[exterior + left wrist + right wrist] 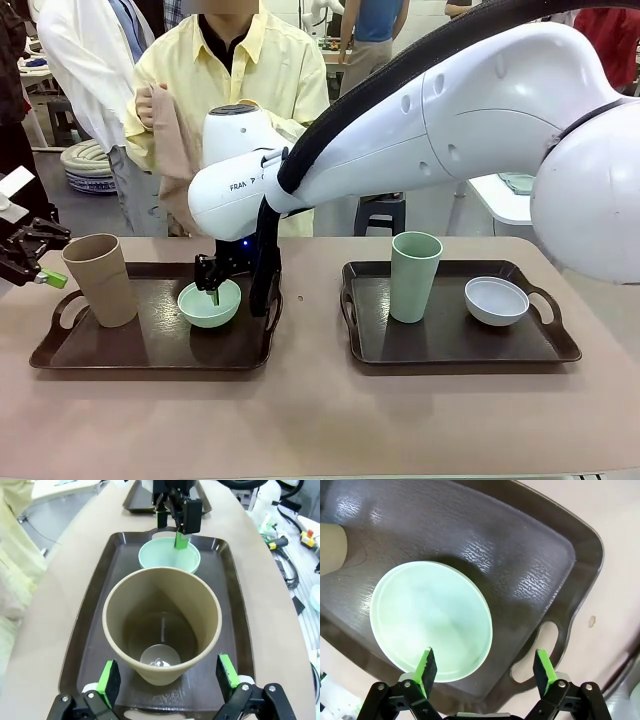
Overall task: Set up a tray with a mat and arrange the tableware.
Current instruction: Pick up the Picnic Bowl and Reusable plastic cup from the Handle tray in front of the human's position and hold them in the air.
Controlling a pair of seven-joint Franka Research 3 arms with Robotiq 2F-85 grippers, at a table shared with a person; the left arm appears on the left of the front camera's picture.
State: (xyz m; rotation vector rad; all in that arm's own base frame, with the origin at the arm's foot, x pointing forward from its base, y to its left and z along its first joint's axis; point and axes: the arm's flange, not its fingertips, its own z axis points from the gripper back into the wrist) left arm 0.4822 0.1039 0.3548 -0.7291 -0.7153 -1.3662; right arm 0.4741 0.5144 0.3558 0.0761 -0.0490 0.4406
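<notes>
Tan table carries two dark trays. On the left tray stand the tan cup and the mint green bowl. On the right tray are the pale green cup and the greyish white bowl. Your right arm reaches across the middle. Its right gripper points down with jaws spread, one finger inside the mint bowl's rim and one outside, gripping nothing. Your left gripper sits low beside the tan cup, facing it, spread wide and empty.

text: "FRAN", rest hidden | on: right arm, white casing | other legible print: none
</notes>
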